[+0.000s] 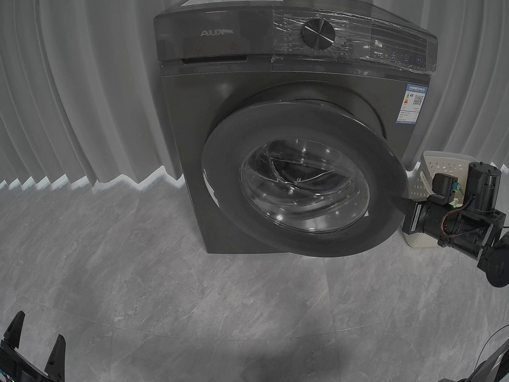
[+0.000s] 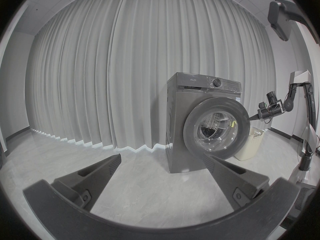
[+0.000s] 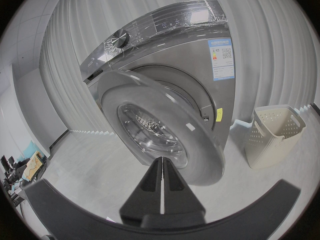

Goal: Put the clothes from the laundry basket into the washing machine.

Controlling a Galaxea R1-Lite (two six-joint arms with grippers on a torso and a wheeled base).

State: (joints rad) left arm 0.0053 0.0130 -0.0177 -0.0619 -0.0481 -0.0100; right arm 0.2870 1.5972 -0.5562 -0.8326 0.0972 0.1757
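The dark grey washing machine [image 1: 228,107] stands against the curtain with its round glass door [image 1: 302,181] swung partly open, hinged on the left. My right gripper [image 1: 396,202] is shut with nothing in it, and its tips sit at the door's right rim. In the right wrist view the shut fingers [image 3: 162,160] point at the door's [image 3: 156,130] lower face. The cream laundry basket [image 1: 448,165] stands on the floor just right of the machine, behind my right arm. My left gripper [image 1: 37,327] hangs open low at the front left, far from the machine [image 2: 186,117].
A pleated grey curtain [image 1: 79,80] runs behind the machine. Bare tiled floor [image 1: 159,282] spreads in front and to the left. The basket [image 3: 275,134] leans close to the machine's right side, leaving a narrow gap there.
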